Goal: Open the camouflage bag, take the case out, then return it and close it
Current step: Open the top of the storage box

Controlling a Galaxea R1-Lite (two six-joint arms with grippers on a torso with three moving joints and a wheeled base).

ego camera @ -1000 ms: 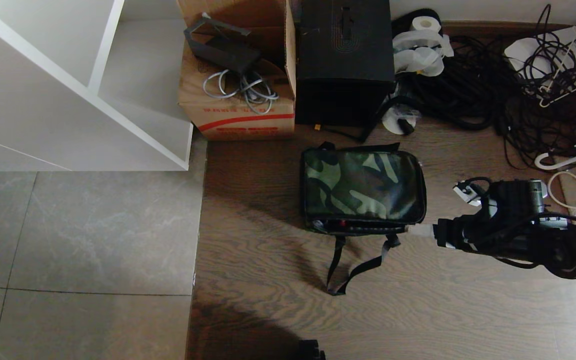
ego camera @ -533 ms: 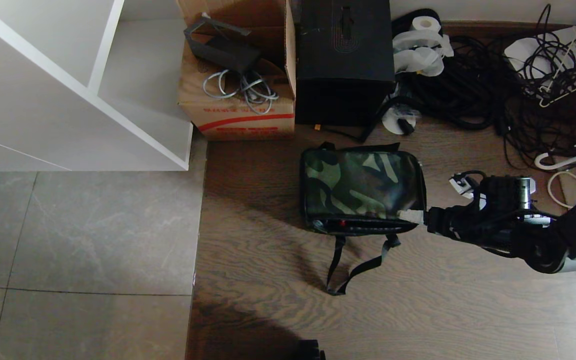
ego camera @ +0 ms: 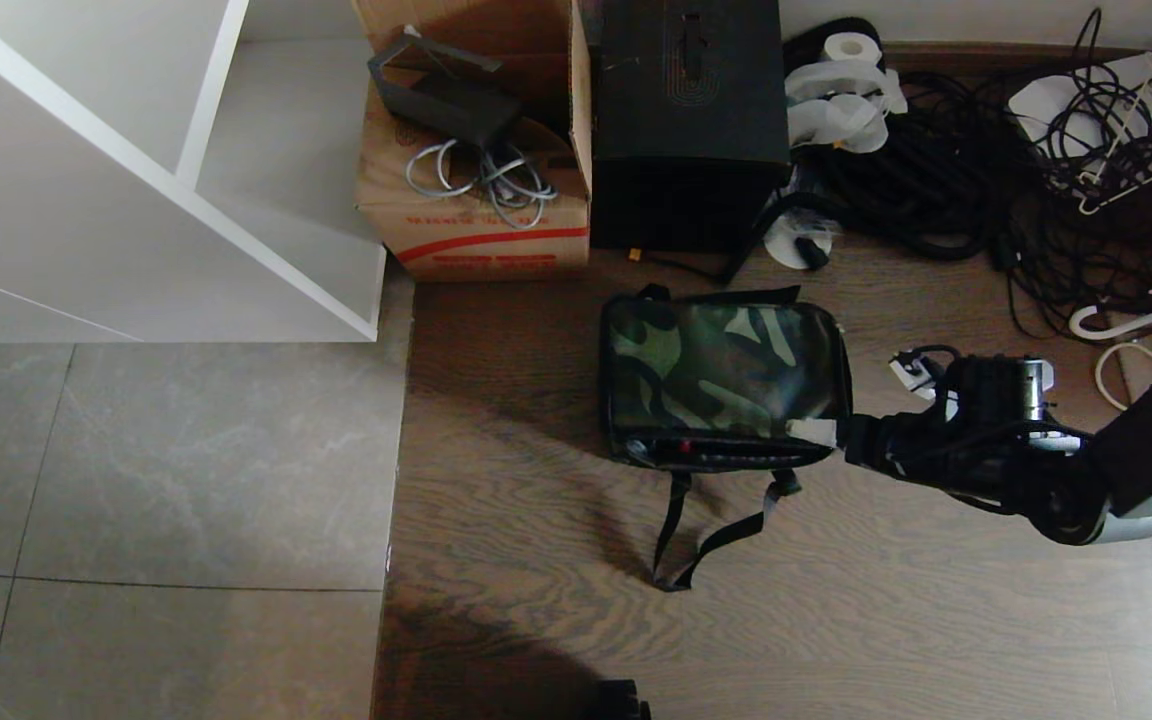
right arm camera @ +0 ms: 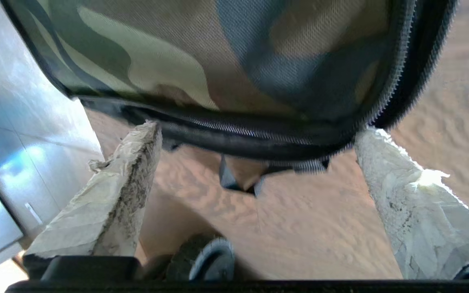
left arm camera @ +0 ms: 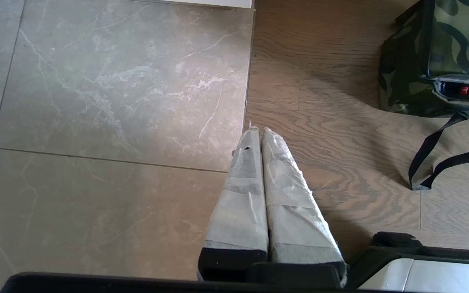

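the camouflage bag (ego camera: pixel 724 378) lies flat on the wood floor (ego camera: pixel 536 520) at the centre of the head view, camouflage face up, its black zipper edge turned toward the lower part of the frame with a sliver of red showing in the gap there. its black straps (ego camera: pixel 711 530) trail loose below it. the case is not visible anywhere, so it is presumably inside the bag; the tall black box (ego camera: pixel 688 120) at the top centre is a different thing.

the right hand (ego camera: pixel 816 432) comes in pointing steeply down from the right of the frame and sits at the bag's lower right corner — the likely reason being that the zipper run bends there. in the right wrist view its two taped fingers (right arm camera: pixel 124 183) stand wide apart, one on each side of the zipper edge, closed on nothing. i judge it is lining up to catch the zipper or the corner; the white pull itself cannot be picked out with certainty.

the left hand (left arm camera: pixel 259 134) hangs idle over the seam between tile and wood, fingers pressed together, well apart from the bag.

against the earlier head views, the right arm has travelled up and leftward in the frame: a second ago its tip lay just outside the corner, lower down, and now it overlaps the bag's edge. the bag, straps and clutter have not shifted.
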